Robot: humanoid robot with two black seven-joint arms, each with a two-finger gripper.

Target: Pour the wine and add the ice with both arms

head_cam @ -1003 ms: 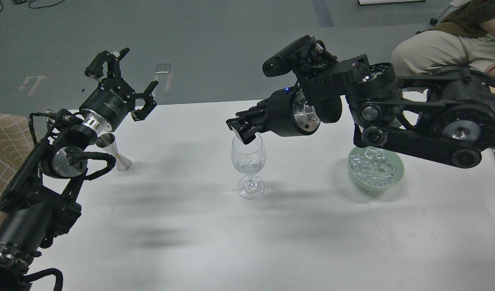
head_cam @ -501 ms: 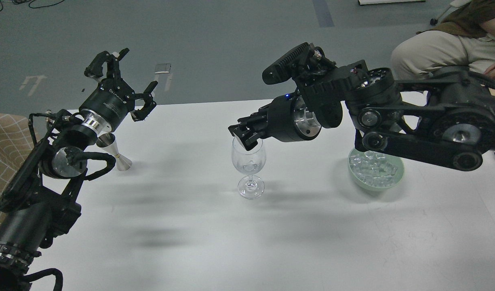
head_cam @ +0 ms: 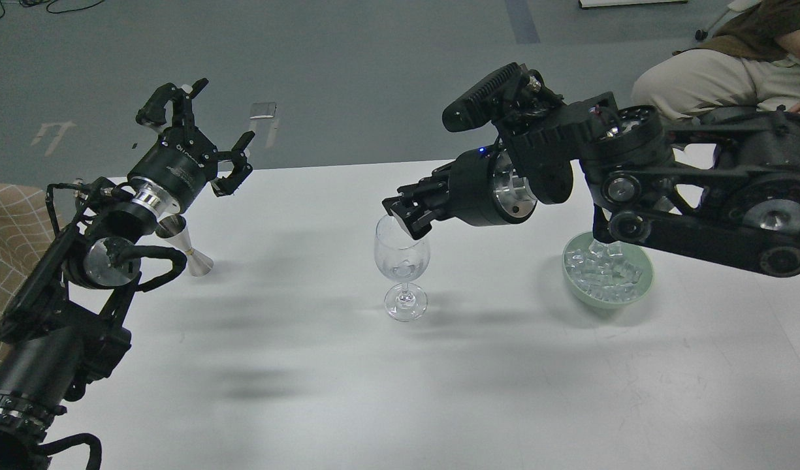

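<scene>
A clear stemmed wine glass (head_cam: 401,261) stands at the table's middle with one small clear ice cube (head_cam: 403,266) in its bowl. No stream of wine shows. My right gripper (head_cam: 406,219) hovers at the glass's rim, on its right side, fingers drawn close together; they are too dark to tell apart. More ice (head_cam: 605,271) fills a pale green bowl (head_cam: 642,284) under my right forearm. My left gripper (head_cam: 200,127) is open and empty, raised above the table's far left. The steel jigger (head_cam: 185,248) stands on the table just below it.
The white table (head_cam: 347,391) ends at a far edge behind the glass. A seated person (head_cam: 713,72) is at the back right. Checked tan cloth (head_cam: 8,228) lies at the left edge, beside my left arm.
My right gripper moved slightly right at the glass's rim. The left arm, glass and jigger have not moved.
</scene>
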